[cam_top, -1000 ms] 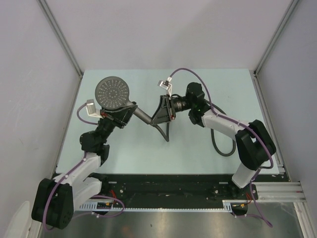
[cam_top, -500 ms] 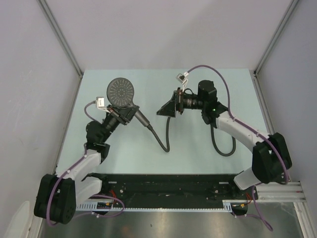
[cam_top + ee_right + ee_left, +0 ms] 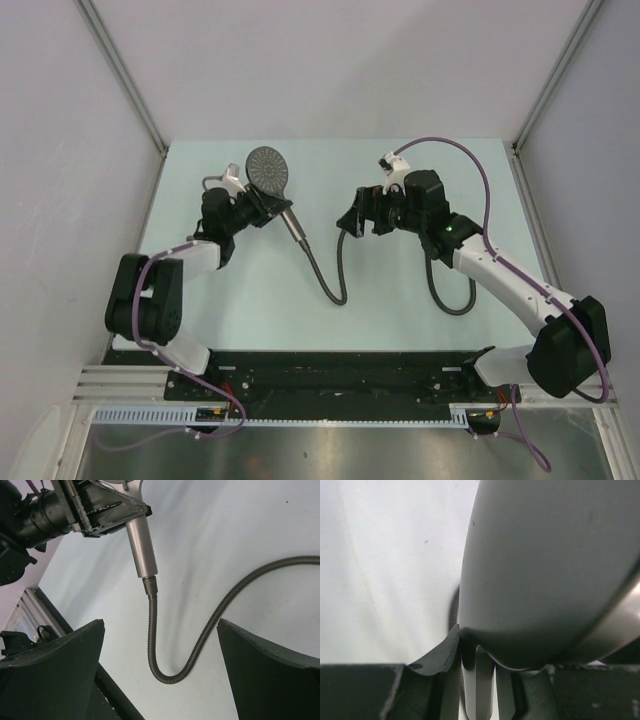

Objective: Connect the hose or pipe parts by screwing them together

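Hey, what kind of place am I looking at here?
Probably a robot lab test cell: a pale table boxed in by plain grey panels, with a left arm and right arm bolted at its edge.

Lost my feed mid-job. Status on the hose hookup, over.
Left hand shut on shower head. Right hand open, off the hose. Hose looks joined to the handle. Nothing in the way.
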